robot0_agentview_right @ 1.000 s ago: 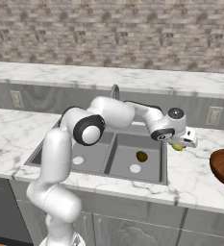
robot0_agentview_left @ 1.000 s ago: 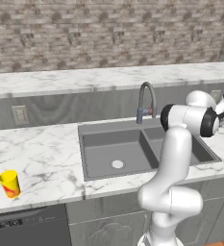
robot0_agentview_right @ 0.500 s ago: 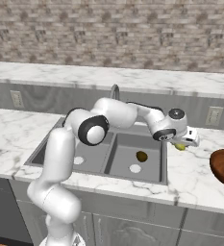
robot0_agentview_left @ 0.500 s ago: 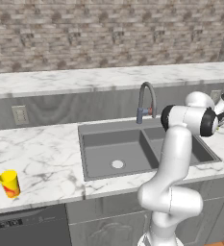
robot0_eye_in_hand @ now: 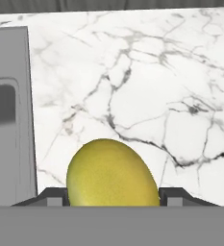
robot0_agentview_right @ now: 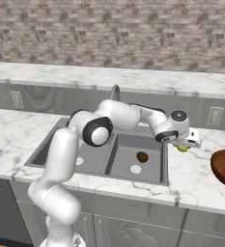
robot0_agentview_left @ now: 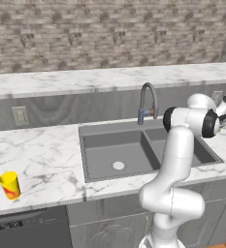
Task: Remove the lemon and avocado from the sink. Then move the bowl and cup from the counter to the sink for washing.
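While stretched right past the sink point(robot0_agentview_right: 152, 166), gripper point(robot0_agentview_right: 185, 144) clasping the lemon point(robot0_eye_in_hand: 112, 175) over counter point(robot0_eye_in_hand: 147, 96).

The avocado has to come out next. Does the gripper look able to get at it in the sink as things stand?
Probably not yet: the gripper is shut on the lemon over the counter. The avocado lies uncovered in the sink, nothing on it.

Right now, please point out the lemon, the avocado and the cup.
lemon point(robot0_eye_in_hand: 112, 172), hand view, middle of its yellow skin.
avocado point(robot0_agentview_right: 142, 157), right base view, top of the dark fruit in the sink basin.
cup point(robot0_agentview_left: 9, 185), left base view, its yellow side.
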### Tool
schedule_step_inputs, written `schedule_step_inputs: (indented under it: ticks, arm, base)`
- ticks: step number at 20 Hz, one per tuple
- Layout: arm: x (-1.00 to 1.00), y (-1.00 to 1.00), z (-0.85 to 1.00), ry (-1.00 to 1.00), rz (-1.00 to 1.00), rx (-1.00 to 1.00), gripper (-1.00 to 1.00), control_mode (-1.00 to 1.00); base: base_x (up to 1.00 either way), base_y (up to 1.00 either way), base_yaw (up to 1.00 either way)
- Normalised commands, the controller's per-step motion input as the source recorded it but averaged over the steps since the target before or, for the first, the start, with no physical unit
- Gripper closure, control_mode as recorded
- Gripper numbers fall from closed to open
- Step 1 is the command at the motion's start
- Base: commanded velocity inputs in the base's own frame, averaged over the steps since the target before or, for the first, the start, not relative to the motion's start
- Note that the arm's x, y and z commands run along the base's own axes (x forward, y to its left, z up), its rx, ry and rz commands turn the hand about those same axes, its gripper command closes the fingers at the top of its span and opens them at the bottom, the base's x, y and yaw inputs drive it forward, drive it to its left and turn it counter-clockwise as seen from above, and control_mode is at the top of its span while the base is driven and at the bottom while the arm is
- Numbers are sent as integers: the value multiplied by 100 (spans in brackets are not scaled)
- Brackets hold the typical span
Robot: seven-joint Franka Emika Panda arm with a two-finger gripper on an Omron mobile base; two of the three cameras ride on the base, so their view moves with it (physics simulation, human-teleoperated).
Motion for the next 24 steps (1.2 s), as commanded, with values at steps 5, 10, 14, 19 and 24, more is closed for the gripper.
schedule_step_inputs:
  ticks: [5,10,14,19,24]
  arm:
    - [7,-8,-9,1,2,0,100,-100]
    - [6,-8,-10,4,3,0,100,-100]
    - [4,-6,-10,10,3,0,100,-100]
    - [6,-4,-9,12,3,0,100,-100]
    - [8,0,-8,9,1,0,100,-100]
  base:
    - [0,0,0]
    - [0,0,0]
    - [0,0,0]
    - [0,0,0]
    - [0,0,0]
